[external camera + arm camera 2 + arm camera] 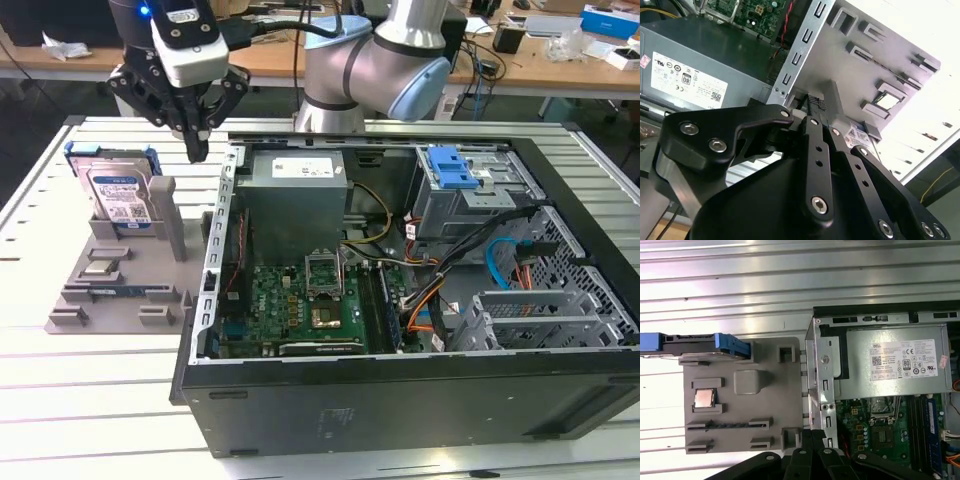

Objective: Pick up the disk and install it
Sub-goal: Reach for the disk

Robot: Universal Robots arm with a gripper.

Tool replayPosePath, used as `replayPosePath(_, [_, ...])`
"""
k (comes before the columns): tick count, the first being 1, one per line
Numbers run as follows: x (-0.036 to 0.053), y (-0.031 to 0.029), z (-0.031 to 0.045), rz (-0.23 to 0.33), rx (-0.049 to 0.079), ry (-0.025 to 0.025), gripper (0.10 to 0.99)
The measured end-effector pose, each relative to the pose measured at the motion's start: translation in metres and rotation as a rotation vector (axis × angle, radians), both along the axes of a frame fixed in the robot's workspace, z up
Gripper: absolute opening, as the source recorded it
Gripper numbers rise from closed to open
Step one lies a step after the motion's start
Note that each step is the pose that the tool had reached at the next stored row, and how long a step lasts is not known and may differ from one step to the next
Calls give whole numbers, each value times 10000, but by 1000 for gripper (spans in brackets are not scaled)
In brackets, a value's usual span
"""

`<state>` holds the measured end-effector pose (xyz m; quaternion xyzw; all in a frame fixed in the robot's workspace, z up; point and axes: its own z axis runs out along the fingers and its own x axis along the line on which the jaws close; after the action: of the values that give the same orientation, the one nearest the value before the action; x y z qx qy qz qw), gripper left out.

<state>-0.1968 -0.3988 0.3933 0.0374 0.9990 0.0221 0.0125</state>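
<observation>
Your hand [198,150], fingers pressed together on nothing, hovers between the grey holder [110,303] and the computer case [400,400], while the disk [120,195] stands on edge at the holder's rear corner away from the case, toward the exterior view's left.

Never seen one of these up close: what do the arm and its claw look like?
The arm is silvery-grey tubing with pale blue caps at the joints. Its gripper is black, built of jointed bars with silver screws. A light grey box sits at the wrist, near a small blue light, and black cables run to it.
</observation>
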Motion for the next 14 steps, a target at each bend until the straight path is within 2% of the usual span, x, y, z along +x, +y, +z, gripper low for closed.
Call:
replayPosePath(8, [-115,0,0,0,0,0,106])
replayPosePath(14, [-287,0,0,1,-1,1,106])
